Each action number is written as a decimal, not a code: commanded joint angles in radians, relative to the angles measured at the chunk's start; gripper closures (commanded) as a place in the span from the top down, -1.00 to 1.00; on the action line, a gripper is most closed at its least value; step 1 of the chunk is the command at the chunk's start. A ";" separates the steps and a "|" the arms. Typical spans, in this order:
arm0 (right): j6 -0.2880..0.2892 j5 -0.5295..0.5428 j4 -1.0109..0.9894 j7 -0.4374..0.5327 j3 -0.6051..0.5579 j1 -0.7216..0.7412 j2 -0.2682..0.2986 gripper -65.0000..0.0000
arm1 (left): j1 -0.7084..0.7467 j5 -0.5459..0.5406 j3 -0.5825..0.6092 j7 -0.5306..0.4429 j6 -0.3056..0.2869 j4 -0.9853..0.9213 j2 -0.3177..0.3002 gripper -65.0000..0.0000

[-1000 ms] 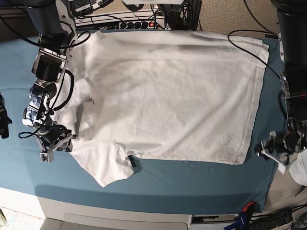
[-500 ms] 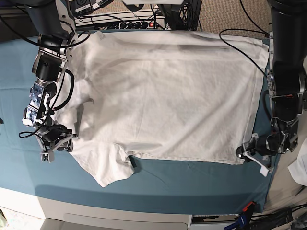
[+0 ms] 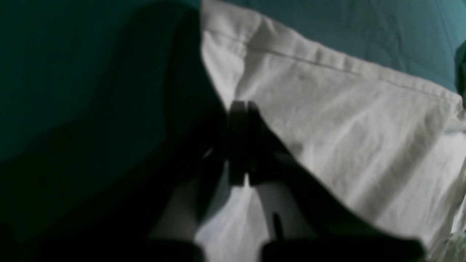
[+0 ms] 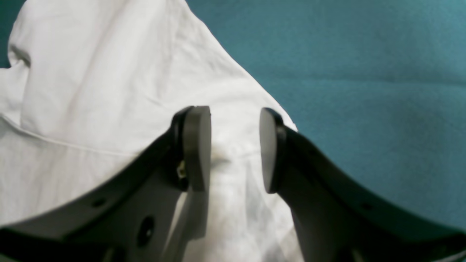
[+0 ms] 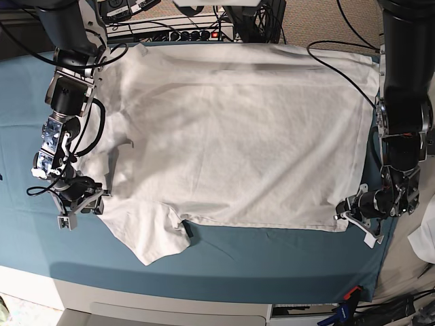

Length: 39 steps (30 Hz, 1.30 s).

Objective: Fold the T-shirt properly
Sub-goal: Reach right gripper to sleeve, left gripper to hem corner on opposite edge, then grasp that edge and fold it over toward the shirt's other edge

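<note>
So the T-shirt (image 5: 231,136) lay spread flat on the teal cloth (image 5: 272,255), collar end toward my right arm and hem toward my left. My left gripper (image 3: 242,145) had its fingers pressed together at the hem corner, in shadow; whether they pinched fabric I could not tell. My right gripper (image 4: 235,145) stood with its round pads (image 4: 196,145) held apart, holding nothing, poised over the sleeve beside the shirt's edge.
</note>
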 commanded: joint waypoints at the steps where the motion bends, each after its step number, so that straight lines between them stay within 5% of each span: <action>1: -0.001 -0.010 0.017 0.040 0.004 0.031 0.020 -0.31 | -0.036 -0.014 -0.002 -0.010 -0.006 0.024 -0.010 -1.00; 7: -0.062 -0.120 0.016 0.079 0.004 0.031 0.027 -0.16 | -0.049 -0.019 -0.002 0.005 -0.043 0.048 -0.019 -1.00; 14: -0.145 -0.122 -0.064 0.088 0.004 0.031 0.076 -0.11 | -0.078 -0.019 -0.002 0.015 -0.042 0.048 -0.027 -1.00; 25: -0.135 0.035 -0.226 0.164 0.004 0.032 0.091 -0.11 | -0.077 -0.026 -0.002 0.016 -0.053 0.048 -0.023 -1.00; 39: -0.116 0.086 -0.226 0.180 0.004 0.031 0.039 -0.11 | -0.077 -0.026 -0.002 0.019 -0.061 0.048 -0.023 -1.00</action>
